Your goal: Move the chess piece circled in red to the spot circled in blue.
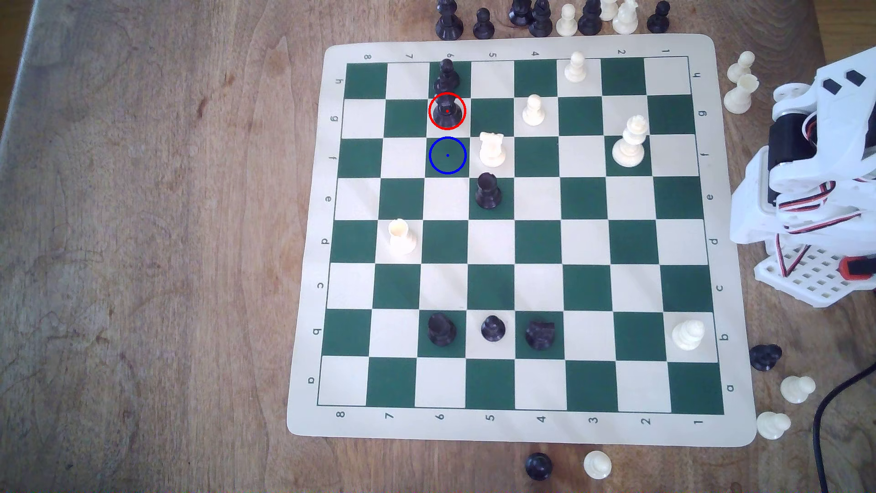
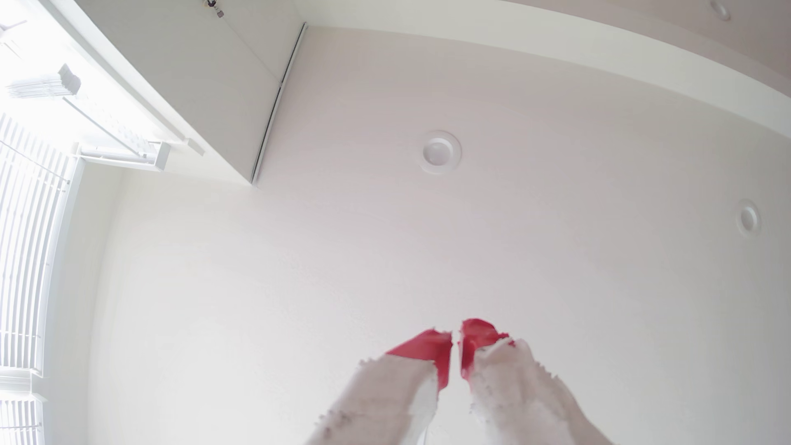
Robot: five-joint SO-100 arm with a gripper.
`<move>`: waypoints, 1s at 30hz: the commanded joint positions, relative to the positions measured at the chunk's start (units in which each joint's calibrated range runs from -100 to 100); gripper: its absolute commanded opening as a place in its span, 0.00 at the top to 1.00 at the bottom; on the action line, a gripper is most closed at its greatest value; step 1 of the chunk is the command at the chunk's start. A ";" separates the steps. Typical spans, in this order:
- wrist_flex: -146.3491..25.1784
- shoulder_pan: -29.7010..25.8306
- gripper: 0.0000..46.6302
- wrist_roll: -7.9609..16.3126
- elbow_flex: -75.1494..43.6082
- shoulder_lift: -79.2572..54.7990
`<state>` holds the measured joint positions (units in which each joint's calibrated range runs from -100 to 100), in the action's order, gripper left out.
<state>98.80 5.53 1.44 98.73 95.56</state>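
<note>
I haven't started the reach: my arm (image 1: 806, 189) is folded off the board's edge, well apart from the chess piece (image 1: 447, 112). That piece stands one square from the spot (image 1: 447, 155), with a black pawn (image 1: 446, 76) just behind it. In the wrist view the gripper (image 2: 456, 338) points at the ceiling, red tips nearly touching, seemingly clenched on nothing. Next I must swing across and open. The piece's top blurs into that pawn.

Glossy chess piece (image 1: 447, 113), worn wooden table (image 1: 142, 237)
</note>
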 commanded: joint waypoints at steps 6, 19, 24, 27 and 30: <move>-39.92 3.97 0.98 -0.10 -17.32 0.20; -87.34 7.02 0.99 0.24 -36.72 -0.74; -110.93 10.23 0.99 0.34 -49.96 -8.46; -122.88 11.79 1.00 0.34 -55.04 -12.71; -130.91 11.40 1.00 0.34 -58.57 -19.41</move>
<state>-23.27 17.11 1.68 47.13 84.25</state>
